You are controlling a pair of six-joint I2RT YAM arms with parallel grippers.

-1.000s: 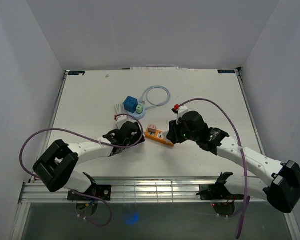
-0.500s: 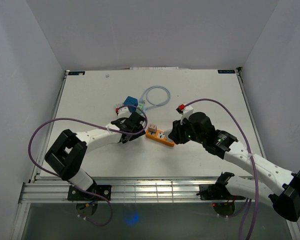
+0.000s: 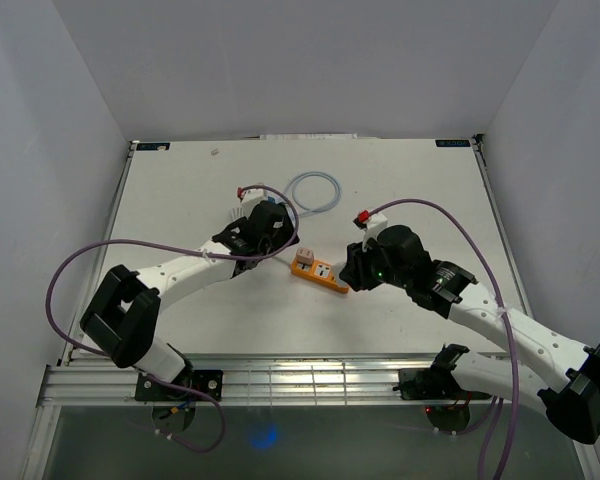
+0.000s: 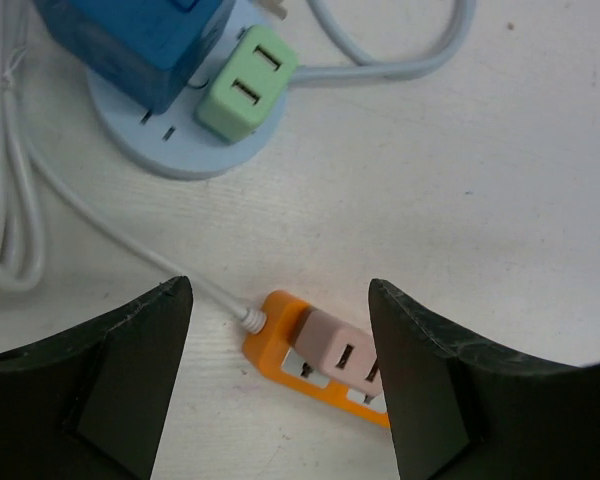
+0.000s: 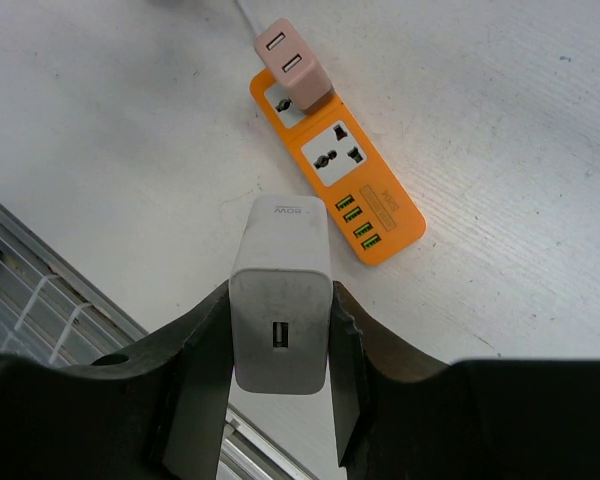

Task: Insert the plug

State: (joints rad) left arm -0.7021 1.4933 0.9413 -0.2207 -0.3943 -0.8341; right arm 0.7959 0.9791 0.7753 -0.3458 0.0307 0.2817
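My right gripper (image 5: 280, 335) is shut on the plug (image 5: 280, 250), a white charger block with a small port facing the camera. It hangs just off the USB end of the orange power strip (image 5: 360, 190), apart from it. The strip (image 3: 318, 272) lies mid-table, with a pink adapter (image 5: 288, 62) seated in its far socket. In the top view my right gripper (image 3: 350, 268) sits at the strip's right end. My left gripper (image 4: 278, 300) stands open and empty above the strip's cable end (image 4: 280, 345) and the pink adapter (image 4: 342, 350); in the top view this left gripper (image 3: 270, 222) is behind the strip.
A blue cube (image 4: 130, 40) with a green adapter (image 4: 245, 85) sits on a pale blue round base (image 4: 170, 155) just beyond the left gripper. A looped pale cable (image 3: 325, 195) lies behind. A white cord bundle (image 4: 5, 200) is at left. The metal front rail (image 5: 40, 300) runs along the table's front edge.
My left arm has swung away from the front edge toward the back, now just short of the blue cube, its jaws slightly narrower. The right arm drew back a little, still holding the plug.
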